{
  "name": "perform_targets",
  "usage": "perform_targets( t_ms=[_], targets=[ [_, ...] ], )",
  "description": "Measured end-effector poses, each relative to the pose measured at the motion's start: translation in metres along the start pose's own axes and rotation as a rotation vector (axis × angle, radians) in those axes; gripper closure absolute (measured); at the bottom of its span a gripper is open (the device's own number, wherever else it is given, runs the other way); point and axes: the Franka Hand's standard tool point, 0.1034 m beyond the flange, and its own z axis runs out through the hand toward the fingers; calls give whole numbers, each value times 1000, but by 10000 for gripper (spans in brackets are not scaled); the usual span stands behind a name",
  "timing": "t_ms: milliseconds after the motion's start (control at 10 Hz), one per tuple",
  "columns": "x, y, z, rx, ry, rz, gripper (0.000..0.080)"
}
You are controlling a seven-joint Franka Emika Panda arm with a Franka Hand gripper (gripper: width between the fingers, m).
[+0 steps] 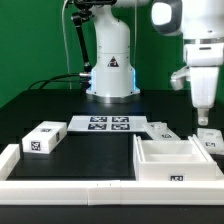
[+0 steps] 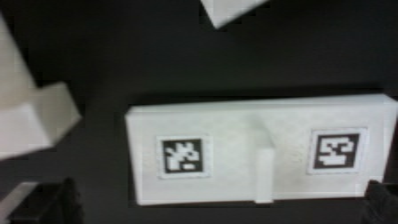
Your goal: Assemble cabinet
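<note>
The cabinet (image 1: pixel 165 157), a large white open box with inner compartments, stands at the front on the exterior view's right. My gripper (image 1: pixel 203 120) hangs above a small white tagged block (image 1: pixel 210 141) just behind the cabinet's right end. In the wrist view this block (image 2: pixel 267 150) shows two marker tags and a raised ridge between them. My gripper (image 2: pixel 214 208) is open and empty, with dark fingertips (image 2: pixel 43 205) wide apart at the picture's edge, clear of the block. Another small white tagged block (image 1: pixel 42 138) lies at the exterior view's left.
The marker board (image 1: pixel 108 125) lies in front of the robot's base (image 1: pixel 110 75). A low white border rail (image 1: pixel 60 186) runs along the front. A small white part (image 1: pixel 161 129) lies by the board. Other white parts show in the wrist view (image 2: pixel 25 100).
</note>
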Motion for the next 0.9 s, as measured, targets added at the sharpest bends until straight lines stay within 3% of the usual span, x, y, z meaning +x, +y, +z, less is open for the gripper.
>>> perform_targets(
  t_ms=[400, 700, 900],
  targets=[
    [-1, -1, 2, 1, 2, 9, 2],
    [12, -14, 20, 9, 33, 16, 2],
    [11, -18, 35, 30, 30, 22, 2]
  ],
)
